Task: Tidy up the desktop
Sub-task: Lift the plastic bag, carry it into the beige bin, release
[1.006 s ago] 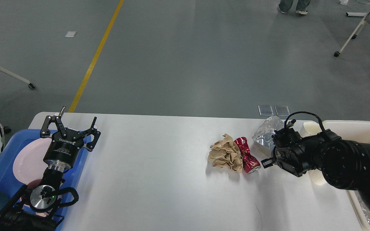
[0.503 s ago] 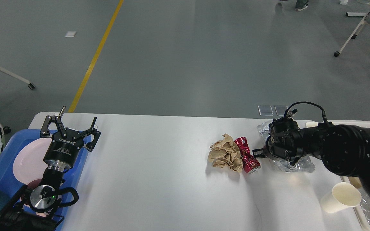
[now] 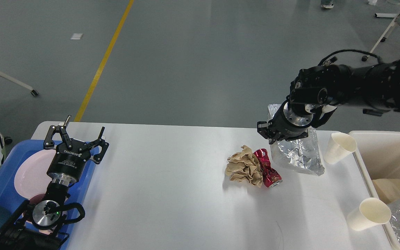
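Raised since before, right end effector grips foil bag, clamped; I next swing toward 3 o'clock bin; left end effector spread.

- My left end effector is black, with linked two-bar fingers and white lettering on its round body.
- Behind it I see a silver collar and a polished metal disc with a small green light.
- My right end effector is black on a silver wrist ring.
- A thin black cable loops over my right arm.
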Available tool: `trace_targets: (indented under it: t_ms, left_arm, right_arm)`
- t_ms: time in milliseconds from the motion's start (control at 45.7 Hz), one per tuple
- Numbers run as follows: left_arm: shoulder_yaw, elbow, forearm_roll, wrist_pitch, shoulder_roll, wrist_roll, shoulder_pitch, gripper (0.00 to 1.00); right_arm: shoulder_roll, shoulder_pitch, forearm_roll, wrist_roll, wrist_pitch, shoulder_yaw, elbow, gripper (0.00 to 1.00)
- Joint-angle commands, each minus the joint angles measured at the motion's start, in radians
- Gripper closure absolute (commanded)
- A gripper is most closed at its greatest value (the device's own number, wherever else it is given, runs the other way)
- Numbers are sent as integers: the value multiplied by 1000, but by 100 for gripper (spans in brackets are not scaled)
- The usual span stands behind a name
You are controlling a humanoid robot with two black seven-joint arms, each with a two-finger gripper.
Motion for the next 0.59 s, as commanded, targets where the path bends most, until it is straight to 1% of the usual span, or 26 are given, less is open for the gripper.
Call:
trace_targets:
  t_ms: [0, 87, 175, 306, 394, 569]
  left_arm:
    - [0, 0, -1, 0, 0, 0, 1, 4]
    - [0, 0, -1, 0, 0, 0, 0, 3]
    - [0, 0, -1, 0, 0, 0, 1, 3]
    - [0, 0, 1, 0, 0, 0, 0, 3]
    - [0, 0, -1, 0, 0, 0, 1, 4]
    - [0, 0, 1, 0, 0, 0, 1, 4]
  right_arm:
    - [-23, 163, 64, 1, 201, -11, 17, 100]
    - [-71, 289, 71, 1, 298, -11, 41, 100]
    - [-112, 427, 71, -1, 356, -20, 104, 100]
    - [-129, 584, 72, -1, 363, -109, 185, 100]
    - [-135, 656, 72, -1, 363, -152, 234, 100]
    - [-137, 690, 110, 1, 363, -240, 288, 100]
